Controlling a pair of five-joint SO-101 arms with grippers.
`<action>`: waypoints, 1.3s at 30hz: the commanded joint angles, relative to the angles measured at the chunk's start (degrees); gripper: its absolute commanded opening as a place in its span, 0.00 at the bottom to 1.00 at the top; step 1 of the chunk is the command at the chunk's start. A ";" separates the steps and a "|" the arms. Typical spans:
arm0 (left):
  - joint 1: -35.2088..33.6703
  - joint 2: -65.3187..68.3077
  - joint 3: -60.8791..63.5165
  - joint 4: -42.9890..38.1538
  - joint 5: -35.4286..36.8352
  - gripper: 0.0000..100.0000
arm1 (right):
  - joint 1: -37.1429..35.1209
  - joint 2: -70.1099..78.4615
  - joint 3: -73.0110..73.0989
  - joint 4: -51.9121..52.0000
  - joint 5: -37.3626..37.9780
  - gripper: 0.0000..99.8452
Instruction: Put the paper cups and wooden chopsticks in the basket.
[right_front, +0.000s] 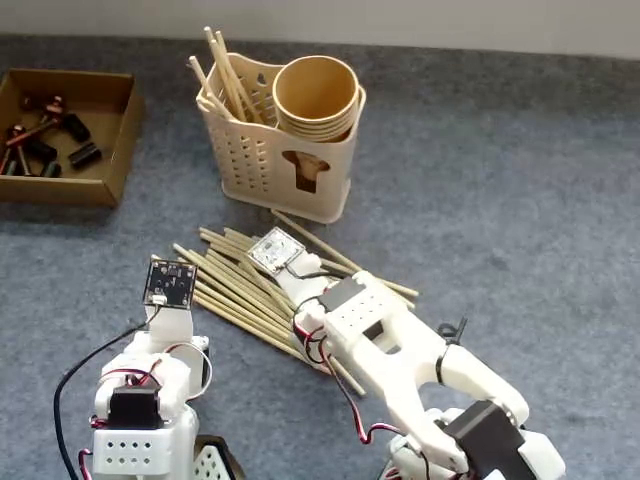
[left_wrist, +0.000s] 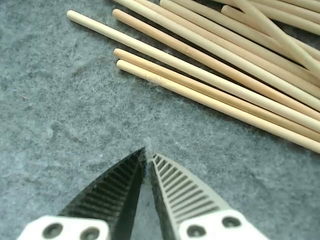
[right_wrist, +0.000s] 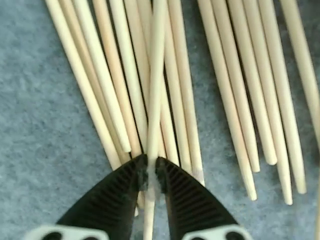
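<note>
Within right gripper (right_wrist: 151, 167) (snugly): one chopstick (right_wrist: 157, 75)

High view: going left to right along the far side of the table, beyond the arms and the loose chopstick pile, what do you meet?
Cardboard box holding small parts → wooden chopsticks standing in the basket → stacked paper cups beside them in the same basket.

Cups (right_front: 316, 95) in basket (right_front: 250, 160), chopsticks (right_front: 228, 290) piled beside
</note>
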 joint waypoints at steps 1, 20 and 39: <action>0.31 -0.22 1.10 0.44 -0.18 0.01 | 0.84 -4.97 -3.56 3.03 0.00 0.01; 0.31 -0.22 1.10 0.44 -0.18 0.01 | 0.92 -21.93 -0.84 8.22 0.09 0.01; 0.31 -0.22 1.10 0.44 -0.18 0.01 | 3.38 -41.71 1.71 11.65 -0.09 0.01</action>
